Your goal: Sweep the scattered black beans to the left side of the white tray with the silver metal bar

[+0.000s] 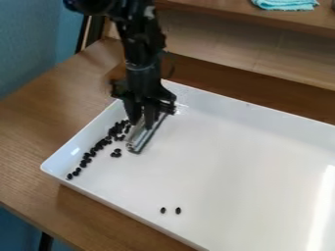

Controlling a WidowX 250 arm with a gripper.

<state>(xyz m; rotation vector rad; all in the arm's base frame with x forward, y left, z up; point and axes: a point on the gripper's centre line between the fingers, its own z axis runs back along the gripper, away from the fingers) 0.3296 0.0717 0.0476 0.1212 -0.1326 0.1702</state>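
Behind a wooden table (26,132), we see a pale blue wall (29,41) and a shelf (222,15) bearing a turquoise cloth (286,4). On the table sits a white tray (222,162), and over its far left corner hangs the gripper (141,124). Right at its tip we find a shiny tube (146,138), slanting from upper right to lower left, its near end projecting toward the viewer. We cannot tell whether the gripper is clamped on the tube or merely against it. Just left of the tube, black beans (101,144) trail along the tray's left side; two more (178,210) lie well apart, nearer us.
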